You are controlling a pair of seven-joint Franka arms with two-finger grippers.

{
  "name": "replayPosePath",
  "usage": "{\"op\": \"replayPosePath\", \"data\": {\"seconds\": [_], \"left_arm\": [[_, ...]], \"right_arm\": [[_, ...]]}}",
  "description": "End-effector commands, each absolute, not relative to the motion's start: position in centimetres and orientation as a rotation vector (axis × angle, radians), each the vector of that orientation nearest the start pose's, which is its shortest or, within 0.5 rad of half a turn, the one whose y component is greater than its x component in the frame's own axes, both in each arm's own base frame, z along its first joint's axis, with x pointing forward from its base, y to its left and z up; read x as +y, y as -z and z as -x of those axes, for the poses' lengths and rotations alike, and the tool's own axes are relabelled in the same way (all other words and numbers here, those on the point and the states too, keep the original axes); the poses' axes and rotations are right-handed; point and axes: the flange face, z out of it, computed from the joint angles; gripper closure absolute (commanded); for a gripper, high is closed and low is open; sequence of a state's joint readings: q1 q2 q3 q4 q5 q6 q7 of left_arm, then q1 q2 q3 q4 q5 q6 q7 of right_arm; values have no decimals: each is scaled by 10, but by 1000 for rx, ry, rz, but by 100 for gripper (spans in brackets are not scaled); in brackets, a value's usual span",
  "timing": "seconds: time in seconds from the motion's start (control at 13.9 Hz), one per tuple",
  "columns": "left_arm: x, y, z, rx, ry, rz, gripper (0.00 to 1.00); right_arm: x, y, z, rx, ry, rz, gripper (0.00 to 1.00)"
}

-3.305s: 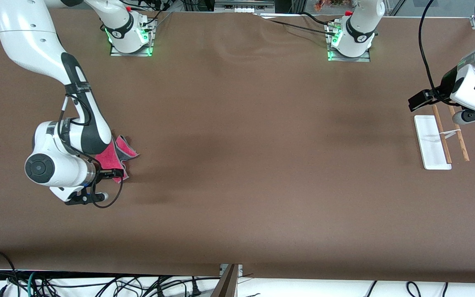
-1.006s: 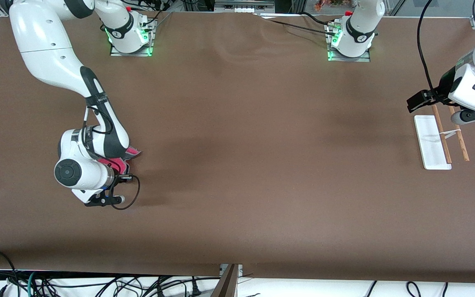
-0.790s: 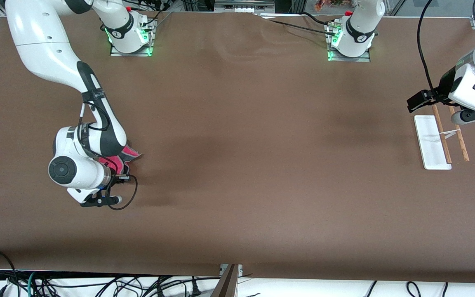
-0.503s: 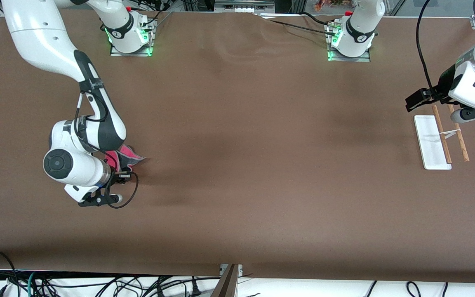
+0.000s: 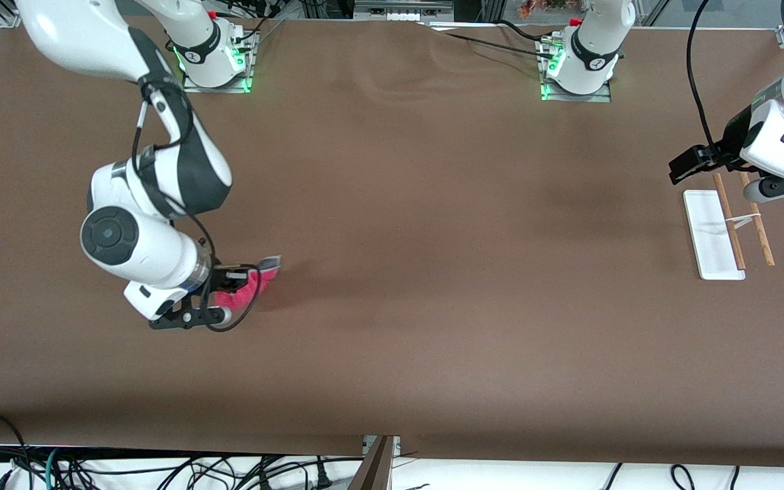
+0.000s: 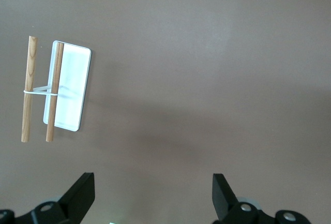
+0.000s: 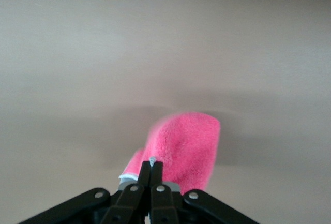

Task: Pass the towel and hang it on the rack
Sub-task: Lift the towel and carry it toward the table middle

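The pink-red towel [image 5: 254,284] hangs bunched from my right gripper [image 5: 230,277], which is shut on its grey-edged rim and holds it above the table at the right arm's end. In the right wrist view the towel [image 7: 187,145] droops past the closed fingertips [image 7: 151,166]. The rack [image 5: 713,235], a white base with two brown rods, stands at the left arm's end. My left gripper [image 5: 773,182] waits above the rack's end nearest the bases. In the left wrist view it [image 6: 152,185] is open and empty, with the rack [image 6: 69,92] below.
A brown cloth covers the table [image 5: 433,286]. The arm bases [image 5: 215,64] stand along the edge farthest from the front camera. Cables [image 5: 160,469] lie below the table's near edge.
My right gripper has lifted the towel off the table and carried it a little toward the left arm's end. The left arm has barely moved.
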State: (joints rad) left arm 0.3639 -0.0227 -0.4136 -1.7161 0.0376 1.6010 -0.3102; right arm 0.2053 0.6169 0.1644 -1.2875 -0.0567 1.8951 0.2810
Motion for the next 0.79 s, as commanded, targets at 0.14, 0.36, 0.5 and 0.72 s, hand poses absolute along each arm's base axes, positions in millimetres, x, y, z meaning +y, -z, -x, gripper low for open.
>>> {"op": "replayPosePath", "data": {"seconds": [0.14,0.36,0.5,0.72], "left_arm": [[-37,-586,-543,-350,-88,3075,0],[-38,-586,-543,-347,-88,3075,0],[-35,-586,-543,-354,-88,3074,0],[-34,-586,-543,-361,-91,3074,0]], "right_arm": [[313,-423,-658,54,-17,3095,100],[341,-472,-646,135,58,3061,100],[365,-493,-636,185,96,3036,100],[396,-514,-612,222,125,3013,100]]}}
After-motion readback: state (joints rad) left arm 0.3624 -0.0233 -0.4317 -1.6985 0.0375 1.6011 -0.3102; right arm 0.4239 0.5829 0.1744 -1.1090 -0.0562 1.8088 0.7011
